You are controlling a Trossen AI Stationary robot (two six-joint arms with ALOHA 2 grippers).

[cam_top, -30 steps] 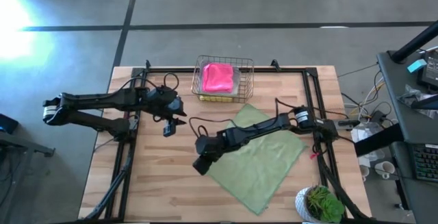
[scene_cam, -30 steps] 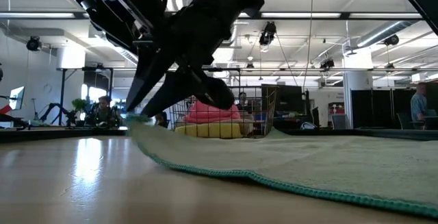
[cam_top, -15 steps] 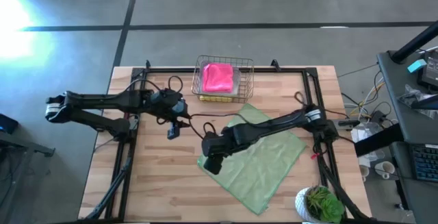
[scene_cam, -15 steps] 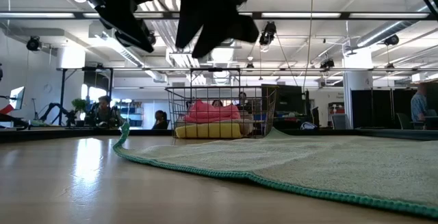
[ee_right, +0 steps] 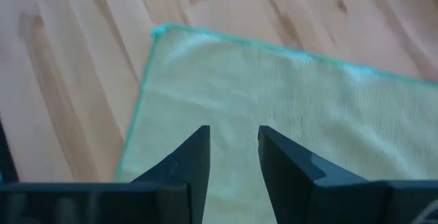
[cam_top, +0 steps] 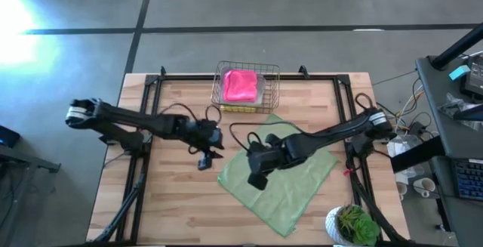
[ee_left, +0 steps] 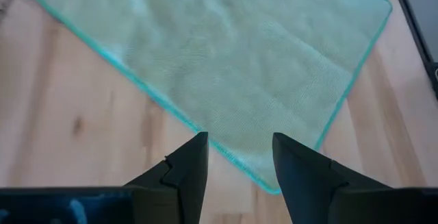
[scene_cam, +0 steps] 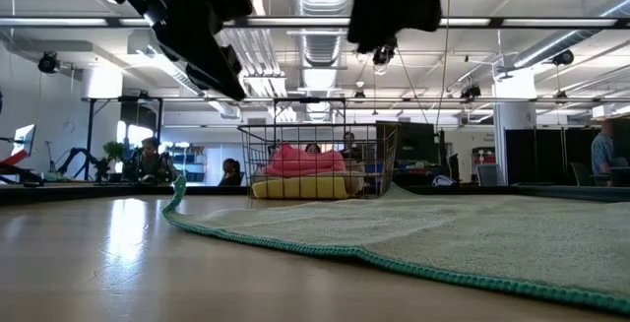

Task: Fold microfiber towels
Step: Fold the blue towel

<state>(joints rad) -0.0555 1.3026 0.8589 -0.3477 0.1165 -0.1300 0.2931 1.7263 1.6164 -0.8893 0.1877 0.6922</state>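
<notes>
The pale sage green towel (cam_top: 290, 173) lies spread flat in one layer on the wooden table, turned like a diamond, right of centre; it also shows in the low view (scene_cam: 443, 228). Its left corner (scene_cam: 177, 192) curls up a little. My left gripper (cam_top: 205, 160) hovers open just left of that corner, with the towel's edge below it (ee_left: 226, 53). My right gripper (cam_top: 256, 177) hovers open above the towel's left part (ee_right: 287, 114). The hot pink towel (cam_top: 241, 85) lies folded on top of a yellow one (scene_cam: 295, 188) in the copper wire basket (cam_top: 268, 72).
The basket stands at the table's far edge, just beyond the towel's far corner. A potted plant (cam_top: 353, 224) stands at the near right corner. Black frame rails (cam_top: 136, 179) run along the table's sides. Bare wood (cam_top: 181, 209) lies left of and nearer than the towel.
My right gripper has risen from the towel's left corner and gone toward the table's right edge, over the towel. The corner now lies on the table, slightly curled. My left gripper has gone toward the right and near edges, up to the towel's left corner.
</notes>
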